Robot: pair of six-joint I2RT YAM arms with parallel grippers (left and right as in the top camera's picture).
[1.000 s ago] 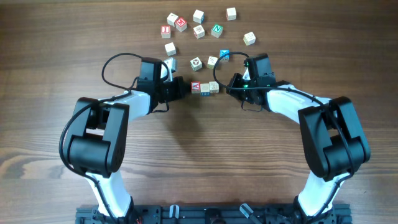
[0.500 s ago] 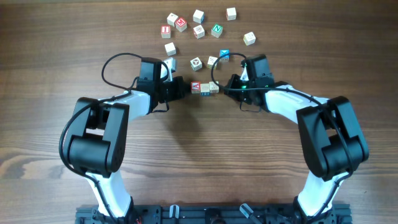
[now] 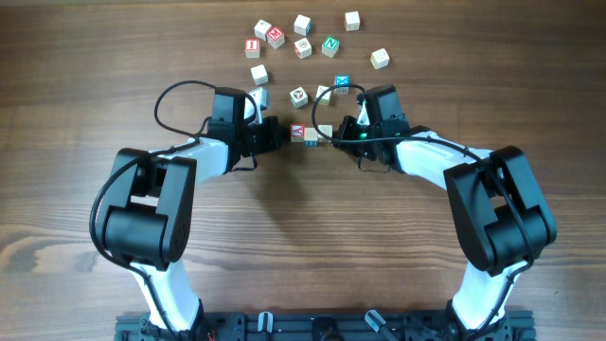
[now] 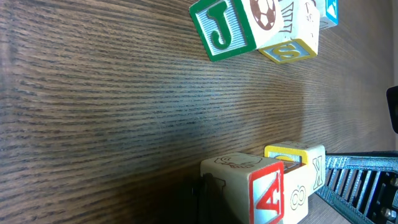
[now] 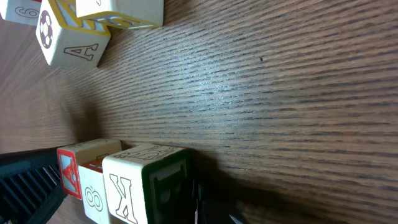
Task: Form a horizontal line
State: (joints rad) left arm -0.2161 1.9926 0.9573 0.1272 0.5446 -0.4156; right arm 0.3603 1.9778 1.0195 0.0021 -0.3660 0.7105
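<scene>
Both jaws are fully closed, with nothing between them. The left gripper (image 3: pixel 276 135) sits at the left end of the row (image 3: pixel 311 134), by the red cube (image 3: pixel 297 132). The right gripper (image 3: pixel 339 133) sits at the other end, by the K cube (image 5: pixel 146 183). The row lies centre frame overhead, on the table (image 3: pixel 303 237).

The likely failure is buckling: narrow tips pressing from both ends, slightly off-centre, could twist an end cube or pop the middle one out of line. Loose cubes (image 3: pixel 299 95) lie just above the row, and a careless retreat could knock one into it.
</scene>
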